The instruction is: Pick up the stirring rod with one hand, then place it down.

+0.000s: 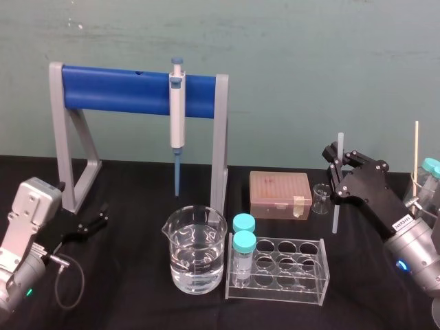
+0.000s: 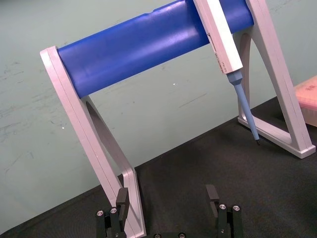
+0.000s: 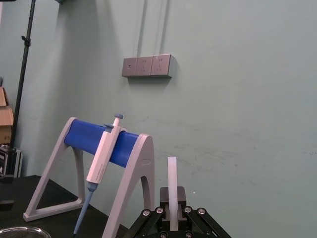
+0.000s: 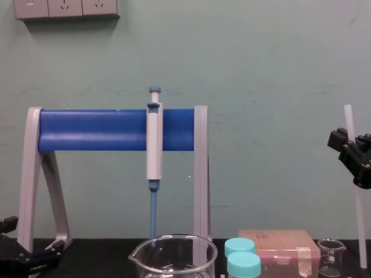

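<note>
The right gripper (image 1: 336,167) clamps the stirring rod (image 1: 335,214) upright near the tabletop's right edge, just beside a small glass beaker (image 1: 320,198); the left gripper (image 1: 96,220) rests, fingers spread, near the left edge.

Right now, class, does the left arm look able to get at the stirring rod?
Probably not. The stirring rod is clamped upright in the right gripper on the table's right side, while the left gripper, fingers open, sits far left, with the large beaker between.
</note>
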